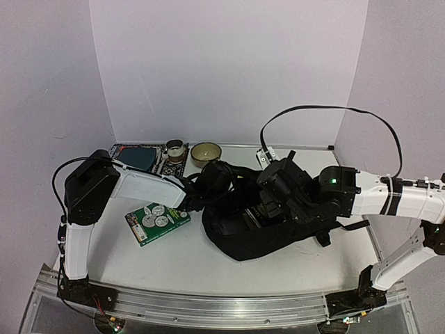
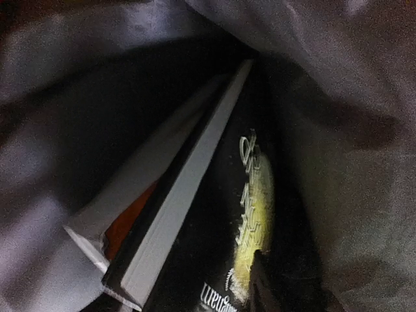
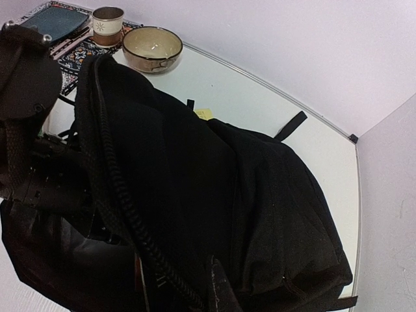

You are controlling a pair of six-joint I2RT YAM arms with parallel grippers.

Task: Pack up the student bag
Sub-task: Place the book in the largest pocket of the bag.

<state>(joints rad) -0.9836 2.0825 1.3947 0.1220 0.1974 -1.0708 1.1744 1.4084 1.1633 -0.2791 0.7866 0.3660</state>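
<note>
The student bag (image 1: pixel 264 226) is a large black backpack lying mid-table; it fills the right wrist view (image 3: pixel 247 195). My left gripper is deep inside its opening, hidden in the top view past the wrist (image 1: pixel 217 178). In the left wrist view one finger (image 2: pixel 261 286) lies against the cover of a black book (image 2: pixel 214 214) with white page edges and a yellow picture; the other finger is hidden behind it. A second book with orange (image 2: pixel 130 218) lies beside it. My right gripper (image 1: pixel 270 207) is shut on the bag's opening rim (image 3: pixel 130 227), with one finger (image 3: pixel 220 289) showing.
A green book (image 1: pixel 156 221) lies on the table left of the bag. At the back stand a bowl (image 1: pixel 206 154), a cup (image 1: pixel 175 149) and a patterned mat with a dark blue item (image 1: pixel 139 158). A yellow note (image 3: pixel 203 114) lies behind the bag.
</note>
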